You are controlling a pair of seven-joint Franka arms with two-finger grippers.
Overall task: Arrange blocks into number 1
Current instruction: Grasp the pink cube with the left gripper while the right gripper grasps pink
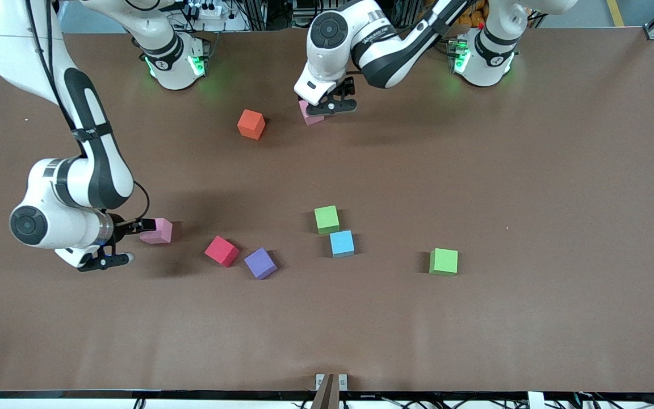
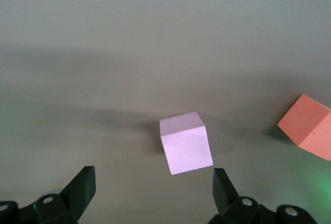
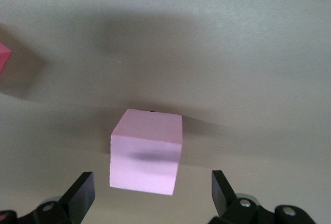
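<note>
Several blocks lie scattered on the brown table point(image 1: 531, 170). My left gripper point(image 1: 335, 105) point(image 2: 153, 185) hangs open well above a pink block point(image 1: 311, 115) point(image 2: 186, 142), close to the orange block point(image 1: 251, 124) point(image 2: 309, 127). My right gripper point(image 1: 128, 242) point(image 3: 152, 185) is open and low beside the other pink block point(image 1: 158, 231) point(image 3: 146, 151), which sits just ahead of its fingers, not gripped. Toward the left arm's end from there lie a red block point(image 1: 222, 250) point(image 3: 4, 56), a purple block point(image 1: 260, 263), a green block point(image 1: 326, 219) touching a blue block point(image 1: 342, 243), and another green block point(image 1: 443, 262).
Both arm bases point(image 1: 174, 62) point(image 1: 483, 57) stand along the table's edge farthest from the front camera. A small bracket point(image 1: 330, 383) sits at the table's edge nearest that camera.
</note>
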